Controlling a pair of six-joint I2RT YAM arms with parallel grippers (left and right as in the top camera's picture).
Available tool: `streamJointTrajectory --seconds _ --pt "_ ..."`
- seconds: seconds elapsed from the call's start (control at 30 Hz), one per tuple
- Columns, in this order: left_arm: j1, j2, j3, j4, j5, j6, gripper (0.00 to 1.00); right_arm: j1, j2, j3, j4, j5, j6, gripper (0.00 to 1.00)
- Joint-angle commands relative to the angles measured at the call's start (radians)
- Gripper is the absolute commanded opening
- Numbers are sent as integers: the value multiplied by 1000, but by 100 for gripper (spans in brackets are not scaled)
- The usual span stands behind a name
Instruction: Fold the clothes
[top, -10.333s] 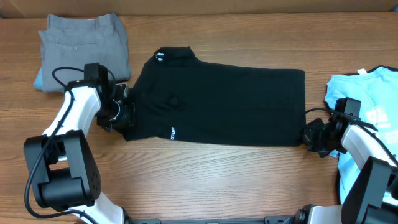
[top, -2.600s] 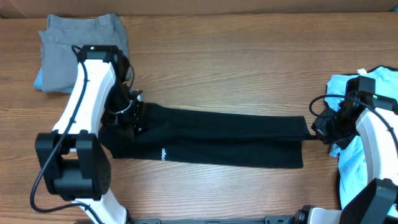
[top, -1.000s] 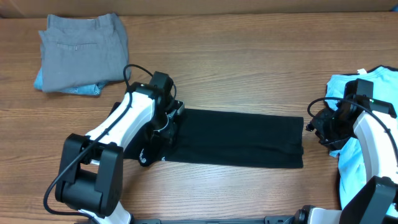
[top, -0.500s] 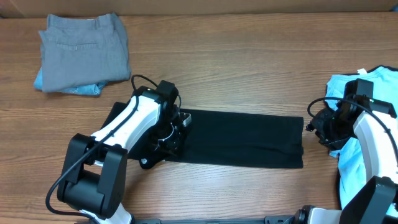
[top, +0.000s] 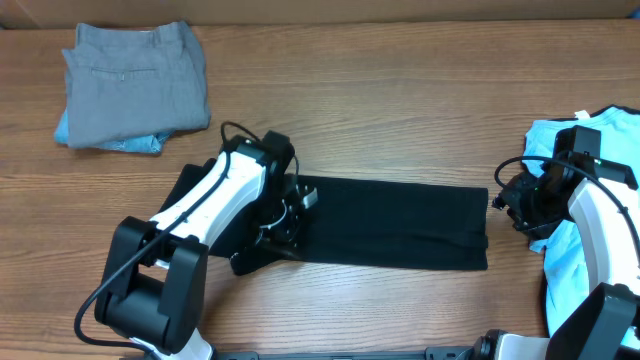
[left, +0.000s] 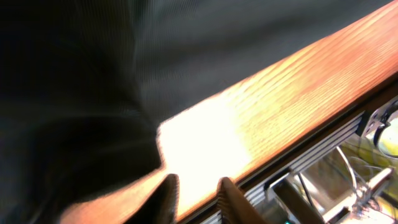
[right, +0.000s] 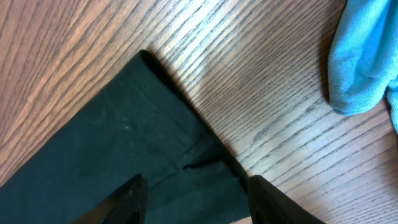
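Band of black T-shirt (top: 400, 225) lies mid-table, long axis running left to right. Its right short edge is just beside the right gripper (right: 196, 193), whose jaws stand well apart and empty over that end. The left gripper (left: 196, 194) sits by the front edge, a little left of the middle, jaws a narrow gap apart and nothing visibly between them (blurred view), so it's best placed to carry the left end rightward.

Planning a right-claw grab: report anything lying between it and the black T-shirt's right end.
Nothing visible does. The right claw is open directly over a corner of the black T-shirt on the table; the light blue T-shirt lies off to the side, apart from it.
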Motion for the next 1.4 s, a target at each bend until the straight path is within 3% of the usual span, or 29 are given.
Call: streamJointTrajectory --seconds 0.0,0.2,0.4,0.43,0.53,0.6,0.8,0.9,1.0,1.1,1.37 --pt "-15 -49 55 10 15 0 11 -4 -26 -3 4 -5 -5 55" --pt "-34 -49 56 1 -67 -14 10 -4 -26 -4 10 -5 -5 59" --pt "-6 -53 79 3 -286 -173 9 -4 -24 -60 55 -37 3 61" --pt "10 -53 87 0 -321 -200 10 -4 -24 -82 75 -47 4 61" --pt "77 -53 97 -3 -415 -272 30 -4 -24 -159 156 -74 6 60" --pt "138 -53 97 -2 -442 -290 35 -4 -24 -195 189 -93 6 59" --pt "325 -52 97 42 -387 -248 47 -3 -24 -296 325 -96 3 46" --pt "394 -52 96 70 -304 -205 51 -4 -24 -332 355 -96 6 29" --pt "437 -52 95 71 -285 -187 55 -6 -24 -337 331 -56 16 4" --pt "452 -51 93 74 -282 -170 57 -19 -25 -333 302 26 91 4" --pt "451 -51 90 119 -270 -133 62 -21 -25 -328 297 79 128 4"
